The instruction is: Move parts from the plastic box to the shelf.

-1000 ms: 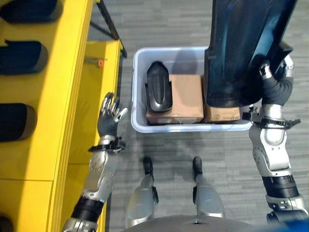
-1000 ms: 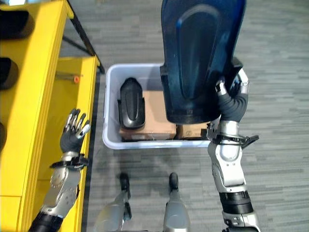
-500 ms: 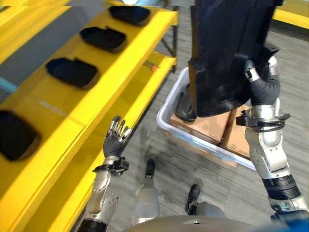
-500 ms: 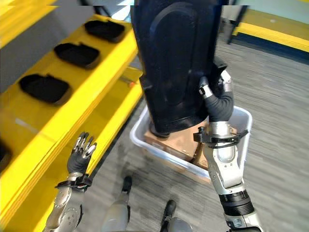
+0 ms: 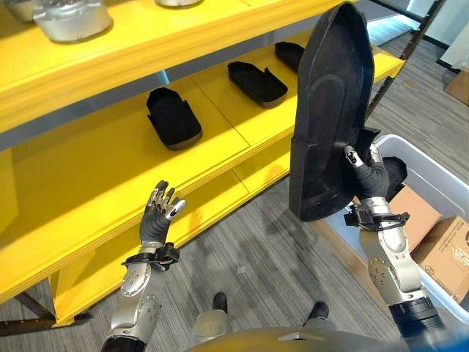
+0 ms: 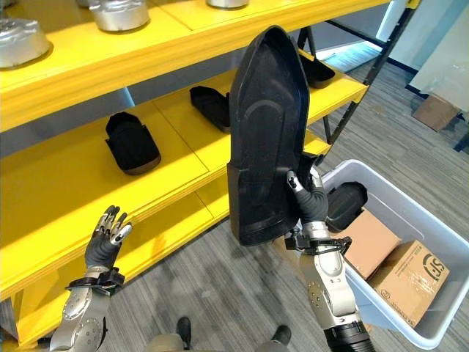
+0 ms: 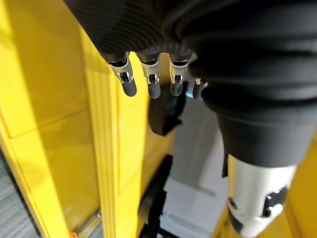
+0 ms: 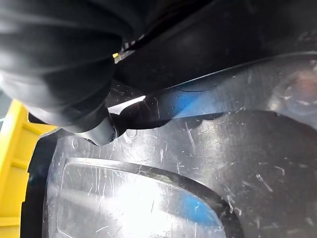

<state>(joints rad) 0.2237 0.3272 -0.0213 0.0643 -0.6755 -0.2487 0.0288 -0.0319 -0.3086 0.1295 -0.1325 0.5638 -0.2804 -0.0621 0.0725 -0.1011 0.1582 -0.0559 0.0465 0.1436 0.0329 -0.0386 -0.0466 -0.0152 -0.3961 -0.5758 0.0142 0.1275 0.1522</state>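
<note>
We saw the right hand [image 6: 308, 199] at centre right of the frame, its fingers and thumb curled round the lower right edge of a large black part [image 6: 267, 139], which it held upright with the pointed end up. The part stood tall in the middle of the frame, lifted free of everything below and in front of the yellow shelf [image 6: 183, 165]. In the right wrist view the scratched, glossy surface of the part [image 8: 163, 193] lay close against the hand's dark cover.

The left hand [image 5: 158, 216] showed at lower left, raised with its fingers spread and relaxed, holding nothing and touching nothing. It hovered just in front of the shelf's front edge. In the left wrist view its fingers [image 7: 151, 82] hung straight and apart against the yellow boards.

The plastic box [image 6: 432, 242] sat on the floor at lower right. Inside it we noted another black part [image 6: 344, 205] at its upper left end, just behind the right hand, and two cardboard boxes: one [image 6: 366, 242] in the middle and one [image 6: 410, 282] nearer the lower right.

On the middle board of the shelf lay three smaller black parts, well apart in a row: one [image 5: 174, 117] at left, one [image 5: 256, 81] further right, and one [image 5: 293, 53] partly hidden behind the held part. On the top board, at upper left, stood silver metal pieces [image 6: 117, 13].
</note>
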